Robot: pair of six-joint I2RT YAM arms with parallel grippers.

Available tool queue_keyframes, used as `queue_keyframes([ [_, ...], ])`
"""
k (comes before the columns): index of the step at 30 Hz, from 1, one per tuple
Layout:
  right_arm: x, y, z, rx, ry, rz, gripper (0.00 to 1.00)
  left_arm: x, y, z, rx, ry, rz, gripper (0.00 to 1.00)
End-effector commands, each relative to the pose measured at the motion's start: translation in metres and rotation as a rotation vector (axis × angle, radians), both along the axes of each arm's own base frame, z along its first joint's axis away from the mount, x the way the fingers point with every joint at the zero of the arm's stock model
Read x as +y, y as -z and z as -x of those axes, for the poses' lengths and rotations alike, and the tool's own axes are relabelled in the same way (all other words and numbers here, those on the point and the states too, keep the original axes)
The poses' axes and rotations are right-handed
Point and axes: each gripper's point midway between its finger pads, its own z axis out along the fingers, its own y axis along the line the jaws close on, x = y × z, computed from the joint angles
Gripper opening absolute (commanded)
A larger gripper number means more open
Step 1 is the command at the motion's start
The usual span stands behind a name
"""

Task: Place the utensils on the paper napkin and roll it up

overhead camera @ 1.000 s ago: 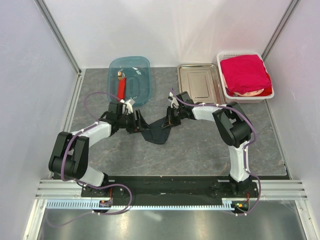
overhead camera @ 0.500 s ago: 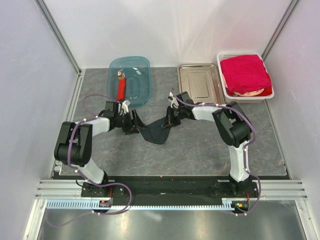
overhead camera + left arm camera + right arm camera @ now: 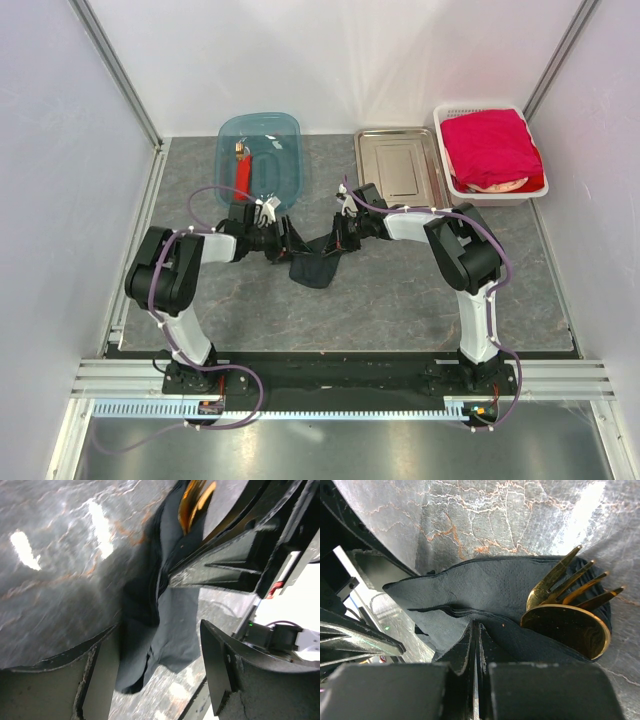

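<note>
Right hand (image 3: 475, 628) pinches the paper napkin (image 3: 485, 587) — left hand (image 3: 160, 628) spread wide.

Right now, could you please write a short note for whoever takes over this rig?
Left hand: open, with the paper napkin lying between its fingers, not gripped.
Right hand: shut on a fold of the napkin.
The utensils sit inside the folded napkin, their gold ends sticking out.
Done: utensils placed, napkin folded over them.
Left: finish the roll.
</note>
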Motion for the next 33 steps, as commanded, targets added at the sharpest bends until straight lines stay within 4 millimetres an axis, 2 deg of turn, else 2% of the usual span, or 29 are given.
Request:
queue_keyframes([
  [1,-0.026,0.055,0.018,0.079,0.024,0.162,0.01,-0.007,0.014,-0.010,0.019,-0.013,0.014,0.72],
  [10,-0.026,0.056,0.018,0.074,0.020,0.165,0.00,-0.018,0.015,-0.020,-0.002,-0.007,0.035,0.77],
  [14,-0.026,0.057,0.017,0.077,0.021,0.164,0.00,-0.017,0.021,-0.015,0.022,0.003,0.025,0.78],
  [15,-0.026,0.057,0.017,0.078,0.021,0.163,0.00,-0.016,0.017,-0.014,0.012,0.009,0.022,0.78],
  [17,-0.026,0.058,0.018,0.076,0.021,0.170,0.00,-0.011,0.019,-0.007,0.018,0.021,-0.004,0.76],
  [18,-0.027,0.058,0.018,0.076,0.021,0.170,0.00,-0.011,0.009,-0.006,-0.012,0.027,-0.006,0.76],
  [25,-0.029,0.056,0.017,0.066,0.020,0.177,0.00,0.005,-0.005,0.021,-0.026,0.059,-0.041,0.68],
  [33,-0.030,0.055,0.018,0.059,0.013,0.175,0.00,0.020,0.002,0.024,0.022,0.026,-0.049,0.64],
])
